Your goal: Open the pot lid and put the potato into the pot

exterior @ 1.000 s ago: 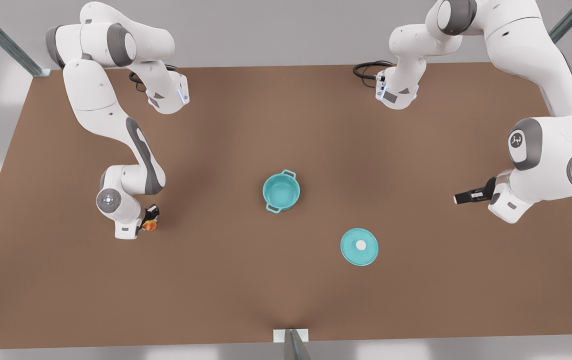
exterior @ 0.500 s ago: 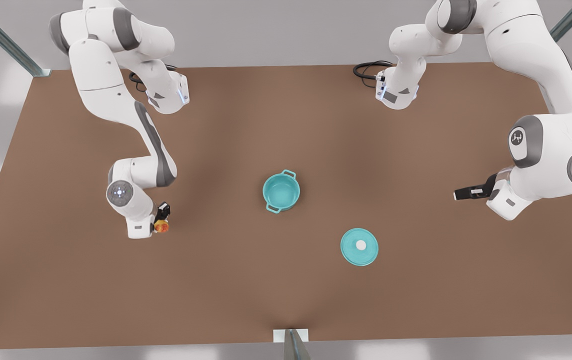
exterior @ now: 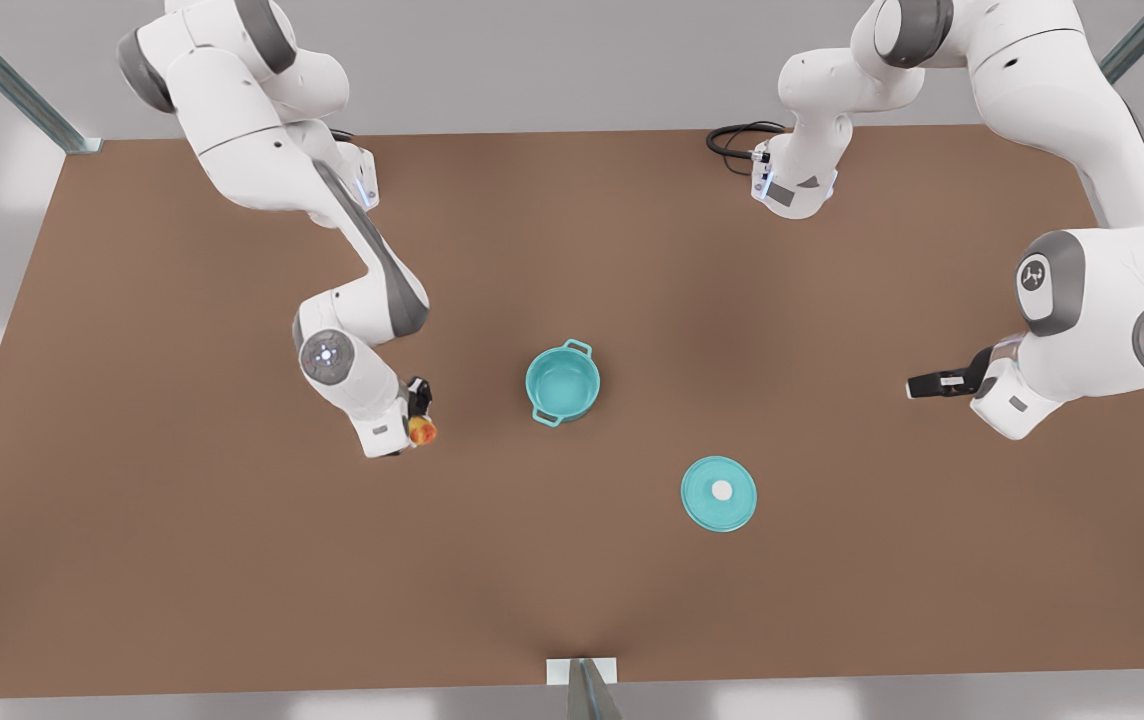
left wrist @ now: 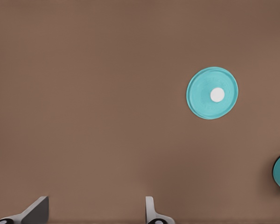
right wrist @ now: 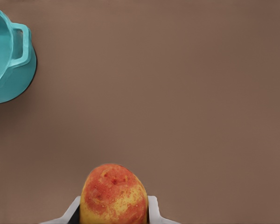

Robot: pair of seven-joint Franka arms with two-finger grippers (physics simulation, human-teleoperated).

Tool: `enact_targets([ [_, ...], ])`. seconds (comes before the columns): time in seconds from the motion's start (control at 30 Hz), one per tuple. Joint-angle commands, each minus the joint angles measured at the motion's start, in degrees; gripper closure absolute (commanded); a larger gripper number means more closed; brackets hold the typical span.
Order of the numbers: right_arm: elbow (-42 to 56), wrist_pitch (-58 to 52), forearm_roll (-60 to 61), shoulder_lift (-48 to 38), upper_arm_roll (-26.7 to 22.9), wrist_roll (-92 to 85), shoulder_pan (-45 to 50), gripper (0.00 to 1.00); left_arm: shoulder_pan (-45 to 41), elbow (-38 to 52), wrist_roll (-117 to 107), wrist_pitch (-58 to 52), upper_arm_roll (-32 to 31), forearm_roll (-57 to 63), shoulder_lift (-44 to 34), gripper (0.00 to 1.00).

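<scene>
Your right gripper (exterior: 419, 420) pinches the potato (exterior: 422, 432) above the table, just short of the open pot (exterior: 562, 383). The pot lid (exterior: 719, 493) lies aside, so the left gripper (exterior: 932, 388) waits, spread.

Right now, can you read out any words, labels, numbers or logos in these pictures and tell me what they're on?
No readable words or numbers.
One sign: a small emblem on a joint cap of the arm at the front view's right, too small to read.
The pot, pot lid and potato bear none.
</scene>
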Motion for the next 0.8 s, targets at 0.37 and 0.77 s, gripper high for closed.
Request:
enact_targets([
  [0.37, 8.83, -0.25, 2.05, 3.34, 1.32, 8.15, 10.38, 0.50, -0.07, -0.05, 1.04, -0.37, 0.10, 0.24, -0.15, 0.00],
  [0.77, 15.51, 0.53, 1.96, 10.55, 1.23, 12.63, 18.30, 0.51, -0.07, -0.14, 1.13, -0.55, 0.18, 0.24, -0.24, 0.00],
])
